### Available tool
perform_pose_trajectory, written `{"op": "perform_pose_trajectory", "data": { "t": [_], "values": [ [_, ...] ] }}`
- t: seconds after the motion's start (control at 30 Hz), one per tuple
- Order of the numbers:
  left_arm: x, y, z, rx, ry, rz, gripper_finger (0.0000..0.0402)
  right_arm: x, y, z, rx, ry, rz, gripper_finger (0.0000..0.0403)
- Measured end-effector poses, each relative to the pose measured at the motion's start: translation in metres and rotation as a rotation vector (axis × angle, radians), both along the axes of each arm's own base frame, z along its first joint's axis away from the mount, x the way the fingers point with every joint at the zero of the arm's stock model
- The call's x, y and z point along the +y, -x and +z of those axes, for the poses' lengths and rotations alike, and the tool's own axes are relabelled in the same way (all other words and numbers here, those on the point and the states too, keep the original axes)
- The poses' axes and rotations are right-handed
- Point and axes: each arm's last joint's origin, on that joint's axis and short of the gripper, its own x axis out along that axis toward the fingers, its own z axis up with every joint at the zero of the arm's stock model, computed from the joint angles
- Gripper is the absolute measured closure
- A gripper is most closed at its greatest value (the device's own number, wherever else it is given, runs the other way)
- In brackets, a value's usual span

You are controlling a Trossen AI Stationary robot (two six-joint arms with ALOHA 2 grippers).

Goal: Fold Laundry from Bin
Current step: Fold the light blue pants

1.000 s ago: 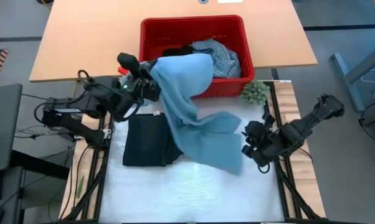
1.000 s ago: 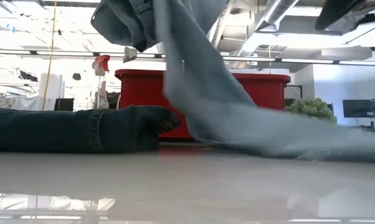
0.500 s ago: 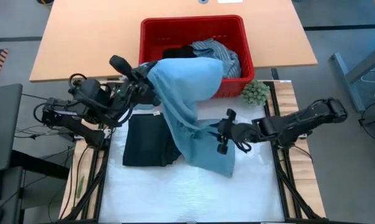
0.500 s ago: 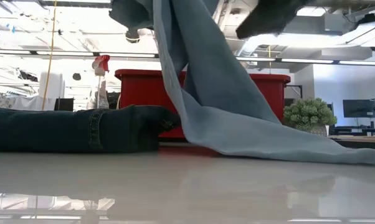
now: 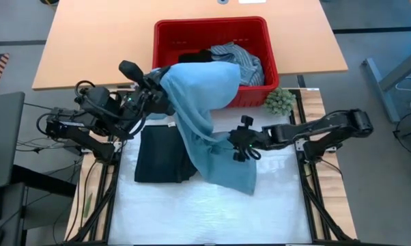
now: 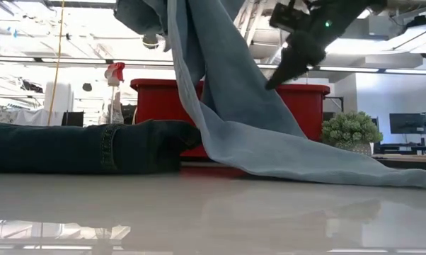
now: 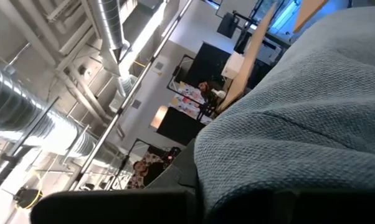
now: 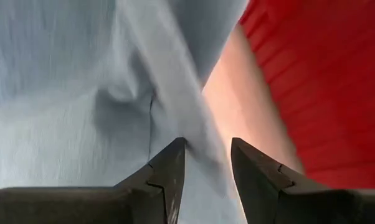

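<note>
1. Done so far: one dark navy piece [image 5: 163, 156] lies flat and squared on the white mat [image 5: 212, 212] of the counter, on my left side. I judge it folded, or close to it.
2. In hand: my left gripper [image 5: 153, 98], clamped shut on the light blue jeans [image 5: 202, 102], holds them raised near the bin's front left corner. The cloth hangs down from there and trails across the mat, its lower end lying flat beside the navy piece.
3. My right gripper [image 5: 241, 139] is at the hanging part of the jeans, above the mat. Its fingers [image 8: 169, 171] stand partly apart, with a fold of denim running between them; I cannot confirm a firm hold.
4. Left to do: the jeans are neither spread nor folded.
5. Still in the red bin [image 5: 166, 37], at the far side of the mat: the striped shirt [image 5: 239, 60] and a small black piece [image 5: 195, 57], both untouched.
6. Assessment: roughly one garment of four finished; most of the task remains.
</note>
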Motion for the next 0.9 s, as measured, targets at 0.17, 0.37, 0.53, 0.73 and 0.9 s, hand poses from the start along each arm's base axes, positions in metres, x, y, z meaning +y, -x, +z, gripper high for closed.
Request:
{"op": "perform_pose_trajectory", "data": {
  "t": [0.17,0.37,0.53,0.73,0.9],
  "values": [
    [0.003,0.0,0.0,0.003,-0.002,0.01,0.0386,-0.01,0.003,-0.002,0.037,-0.003,-0.032,0.0246],
    [0.008,-0.001,0.0,0.0,-0.003,0.025,0.0386,-0.025,-0.001,-0.025,0.093,-0.05,-0.002,0.0272],
    [0.013,-0.001,0.0,-0.01,-0.001,0.038,0.0386,-0.025,0.0,-0.017,0.16,-0.012,0.033,0.0374],
    [0.019,-0.001,0.001,-0.037,0.007,0.053,0.0386,-0.026,0.021,0.045,0.252,0.178,-0.132,0.0379],
    [0.029,0.0,0.001,-0.065,0.034,0.116,0.0386,-0.022,0.046,0.103,0.258,0.315,-0.291,0.0381]
  ]
}}
